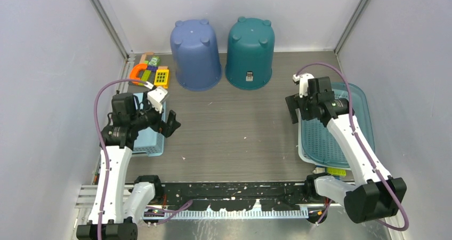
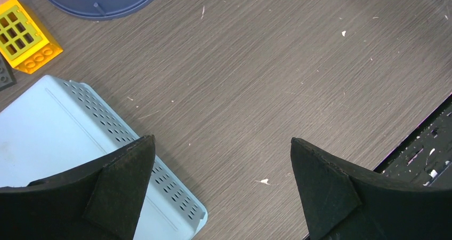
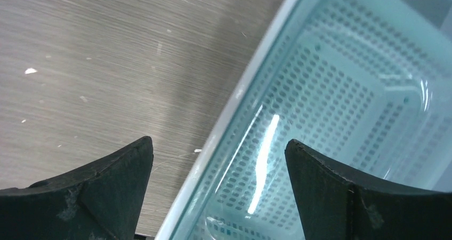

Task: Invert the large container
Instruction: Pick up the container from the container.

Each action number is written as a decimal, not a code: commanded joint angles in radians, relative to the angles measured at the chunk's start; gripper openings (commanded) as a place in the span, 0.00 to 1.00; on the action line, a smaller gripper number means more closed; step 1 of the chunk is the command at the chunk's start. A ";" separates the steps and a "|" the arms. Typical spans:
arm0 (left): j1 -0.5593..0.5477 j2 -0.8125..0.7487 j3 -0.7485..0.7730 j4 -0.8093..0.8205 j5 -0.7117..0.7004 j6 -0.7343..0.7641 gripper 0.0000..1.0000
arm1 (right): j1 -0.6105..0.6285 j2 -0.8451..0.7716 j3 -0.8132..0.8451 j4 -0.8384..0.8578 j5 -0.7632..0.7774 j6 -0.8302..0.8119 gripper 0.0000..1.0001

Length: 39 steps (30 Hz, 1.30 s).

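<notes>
My right pincer (image 1: 295,112) hung with its jaws spread wide and nothing between them. In its wrist view (image 3: 218,142) the jaws straddled the rim of the large teal basket (image 3: 325,90). One finger (image 3: 114,181) was over bare table (image 3: 96,48) and the other finger (image 3: 341,192) was over the perforated floor. I could not tell whether either finger touched the rim.

From overhead, the large teal basket (image 1: 319,141) stretched away from that pincer toward 4 o'clock. It sat open side up along the right side of the table (image 1: 234,128), with my right arm reaching over it. A small yellow-green piece (image 1: 336,171) lay just off its near end.

At 11 o'clock from the right pincer, two buckets stood mouth-down against the back wall, the teal bucket (image 1: 250,53) and the blue bucket (image 1: 195,56), well apart from the basket. Nothing stood between the pincer and the basket's rim.

My left pincer (image 1: 170,125) was released too, fully wide and empty (image 2: 222,138). It hovered over open table, with a small light-blue basket (image 2: 58,133) under its left finger (image 2: 120,186). At 11 o'clock from it lay a yellow block (image 2: 26,37) beside a cluster of coloured toy blocks (image 1: 146,69), and the blue bucket's edge showed at 12 o'clock.
</notes>
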<state>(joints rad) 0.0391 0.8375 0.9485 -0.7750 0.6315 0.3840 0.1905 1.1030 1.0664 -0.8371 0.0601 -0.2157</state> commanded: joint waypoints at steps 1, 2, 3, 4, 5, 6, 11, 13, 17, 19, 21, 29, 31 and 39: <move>-0.002 -0.021 -0.012 0.034 0.035 -0.015 1.00 | -0.071 0.020 -0.014 0.060 0.023 0.078 0.92; -0.002 -0.021 -0.014 0.036 0.035 -0.015 1.00 | -0.082 0.024 -0.019 0.062 0.011 0.086 0.91; -0.002 -0.021 -0.016 0.037 0.036 -0.015 1.00 | -0.090 0.030 -0.023 0.064 0.001 0.091 0.90; -0.002 -0.021 -0.018 0.039 0.036 -0.014 1.00 | -0.097 0.034 -0.028 0.065 -0.010 0.094 0.89; -0.002 -0.020 -0.019 0.042 0.035 -0.015 1.00 | -0.100 0.041 -0.032 0.066 -0.019 0.098 0.88; -0.002 -0.021 -0.020 0.044 0.035 -0.015 1.00 | -0.103 0.047 -0.037 0.066 -0.028 0.102 0.88; -0.002 -0.023 -0.025 0.047 0.033 -0.014 1.00 | -0.120 0.089 -0.051 0.064 -0.080 0.121 0.81; -0.002 -0.024 -0.028 0.049 0.031 -0.014 1.00 | -0.133 0.098 -0.056 0.065 -0.104 0.131 0.77; -0.002 -0.023 -0.030 0.053 0.030 -0.014 1.00 | -0.149 0.103 -0.071 0.076 -0.120 0.145 0.69; -0.002 -0.023 -0.030 0.055 0.033 -0.014 1.00 | -0.152 0.104 -0.074 0.076 -0.122 0.147 0.64; -0.002 -0.023 -0.031 0.055 0.034 -0.014 1.00 | -0.156 0.104 -0.074 0.074 -0.129 0.147 0.57; -0.002 -0.020 -0.033 0.060 0.030 -0.012 1.00 | -0.163 0.093 -0.061 0.052 -0.136 0.148 0.33; -0.002 -0.020 -0.034 0.061 0.031 -0.013 1.00 | -0.163 0.085 -0.056 0.047 -0.131 0.148 0.28; -0.002 -0.016 -0.034 0.063 0.031 -0.012 1.00 | -0.163 0.045 -0.029 0.010 -0.106 0.140 0.10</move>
<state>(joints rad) 0.0391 0.8280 0.9173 -0.7517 0.6407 0.3737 0.0280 1.1889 0.9901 -0.8078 -0.0444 -0.0650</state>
